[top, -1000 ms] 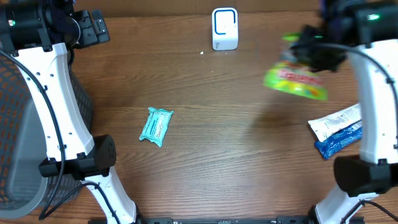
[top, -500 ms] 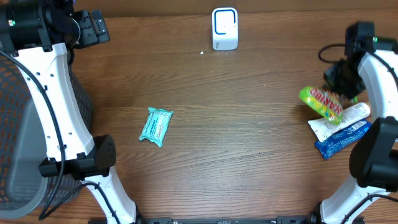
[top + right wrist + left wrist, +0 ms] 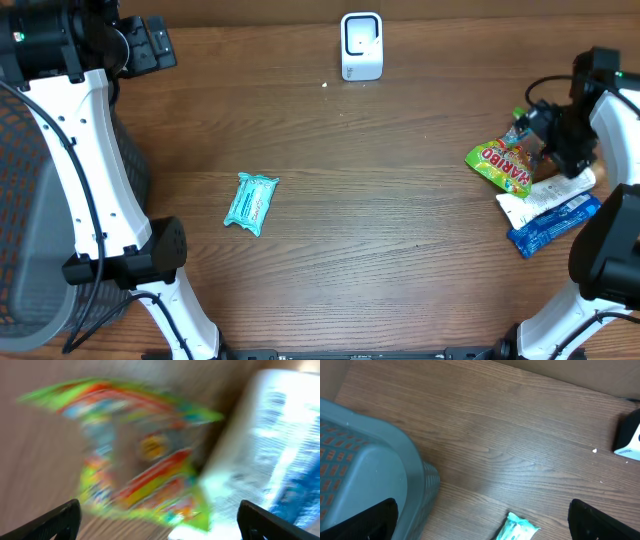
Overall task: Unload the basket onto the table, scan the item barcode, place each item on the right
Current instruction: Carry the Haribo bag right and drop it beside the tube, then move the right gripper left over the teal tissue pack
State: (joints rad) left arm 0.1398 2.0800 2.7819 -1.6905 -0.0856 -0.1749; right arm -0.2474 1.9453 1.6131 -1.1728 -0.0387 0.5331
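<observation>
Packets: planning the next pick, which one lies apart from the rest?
The teal packet, alone left of centre; the green candy bag, white tube and blue packet crowd together at the right.

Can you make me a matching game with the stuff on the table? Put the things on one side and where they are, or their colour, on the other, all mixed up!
Things
1. scanner
2. basket
3. gummy bag
4. teal packet

Places and colours
A. grey, at the left edge
B. green, on the right side
C. white, at the far edge
D. alone, left of the middle

Pairs: 1-C, 2-A, 3-B, 4-D
</observation>
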